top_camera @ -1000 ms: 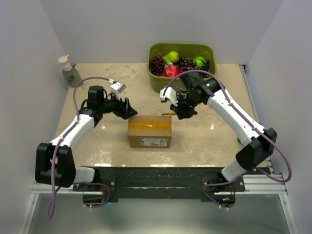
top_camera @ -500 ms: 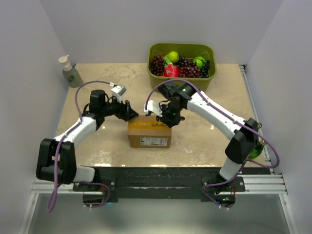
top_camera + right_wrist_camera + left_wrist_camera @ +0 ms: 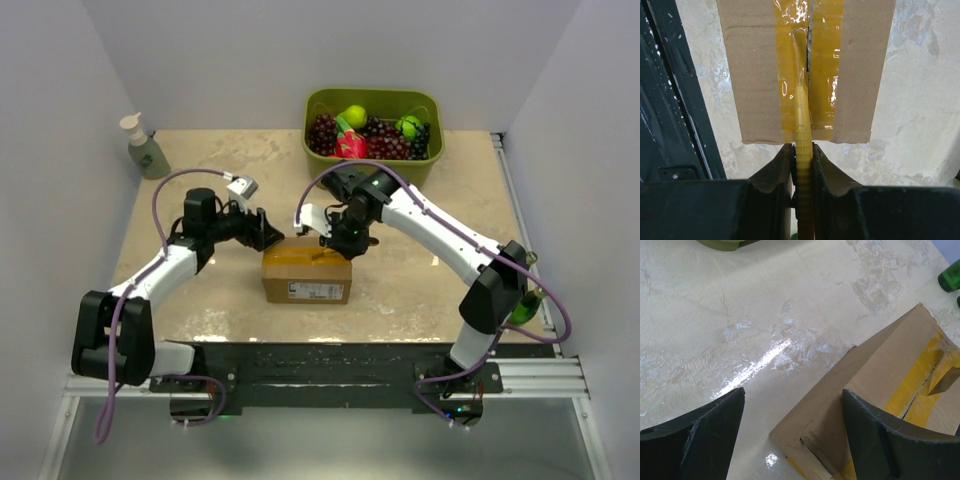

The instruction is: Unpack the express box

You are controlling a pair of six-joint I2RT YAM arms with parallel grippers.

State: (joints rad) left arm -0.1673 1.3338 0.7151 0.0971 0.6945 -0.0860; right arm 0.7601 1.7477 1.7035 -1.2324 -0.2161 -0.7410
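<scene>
The express box (image 3: pixel 307 272) is a brown carton with yellow tape along its top seam and a white label on its near side, lying mid-table. My left gripper (image 3: pixel 268 232) is open at the box's far left corner; in the left wrist view (image 3: pixel 792 405) its fingers straddle that corner of the box (image 3: pixel 880 370). My right gripper (image 3: pixel 335 243) is shut on a yellow cutter (image 3: pixel 802 115). The cutter's tip rests on the taped seam (image 3: pixel 825 60) of the box (image 3: pixel 760 75), which looks split along its length. The tip also shows in the left wrist view (image 3: pixel 945 382).
A green bin (image 3: pixel 312 165) of plastic fruit stands at the back, behind the right arm. A soap dispenser (image 3: pixel 143 148) is at the back left. A green bottle (image 3: pixel 522 305) sits by the right edge, also seen in the left wrist view (image 3: pixel 951 276).
My right arm swung left from near the bin and brought the cutter down onto the box's right part. My left gripper edged closer to the box's left corner.
</scene>
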